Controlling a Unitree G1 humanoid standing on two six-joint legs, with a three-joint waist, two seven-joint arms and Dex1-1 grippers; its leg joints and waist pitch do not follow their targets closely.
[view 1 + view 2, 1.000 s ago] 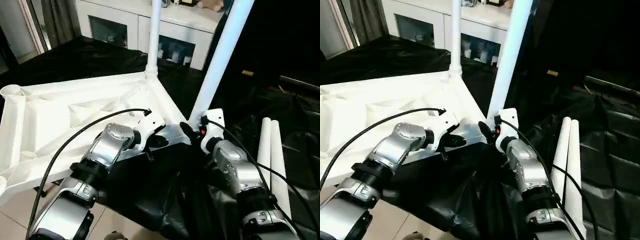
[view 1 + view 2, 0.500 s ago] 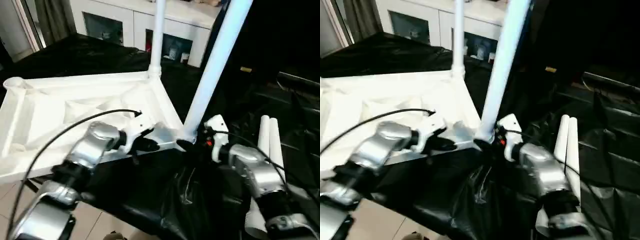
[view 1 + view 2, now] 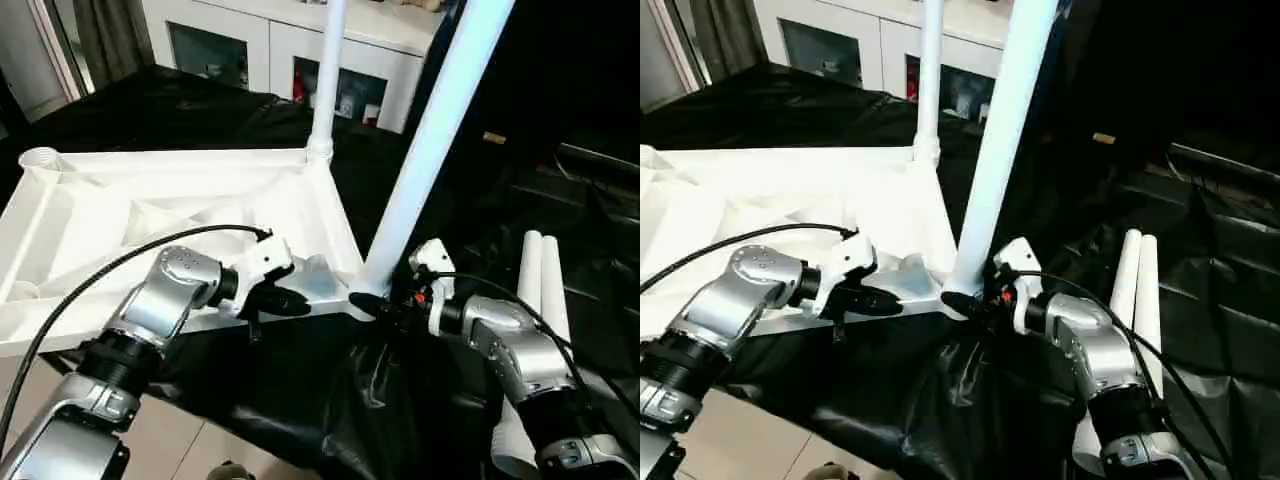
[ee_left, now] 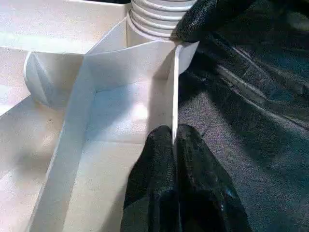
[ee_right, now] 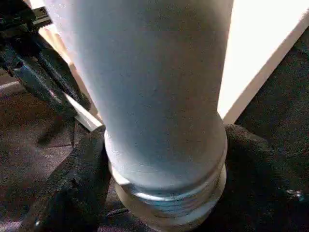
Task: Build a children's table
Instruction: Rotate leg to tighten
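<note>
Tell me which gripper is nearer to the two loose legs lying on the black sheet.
Right. The right gripper clasps the standing leg beside the loose legs; the left gripper pinches the tabletop's edge, farther away.

Smooth white plastic tabletop (image 3: 120, 215) with a slight sheen; its legs (image 3: 432, 140) are glossy plastic tubes, ridged at the threaded base. Crinkled, shiny black sheeting (image 3: 330, 400) lies beneath. Forearms (image 3: 510, 345) are brushed silver metal; fingers (image 4: 159, 193) are matt, grainy black rubber.

Head cameras look down over both arms; wrist cameras sit close, sharing the table's (image 3: 150, 215) near corner.
</note>
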